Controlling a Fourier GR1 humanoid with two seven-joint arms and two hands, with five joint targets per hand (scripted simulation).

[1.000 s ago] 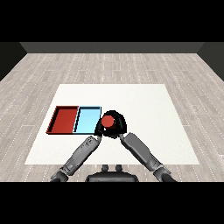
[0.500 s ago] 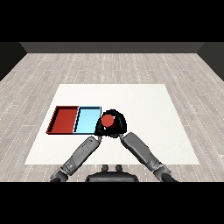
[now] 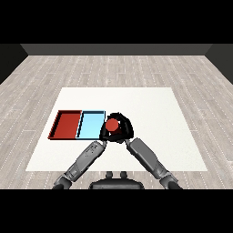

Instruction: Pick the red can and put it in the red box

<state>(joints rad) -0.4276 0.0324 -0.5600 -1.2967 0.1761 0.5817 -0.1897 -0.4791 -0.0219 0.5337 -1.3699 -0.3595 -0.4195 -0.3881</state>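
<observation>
Red can [image 3: 112, 125]: small, rigid, probably light and smooth-sided; best held round its side. Located just right of the blue tray [image 3: 90, 125], enclosed by the curled right hand [image 3: 123, 129]. Left hand [image 3: 104, 138]: finger position unclear. Red tray [image 3: 67, 124]: farther left.

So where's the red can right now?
In the head view, the red can sits in the right hand, just right of the light blue tray.
</observation>
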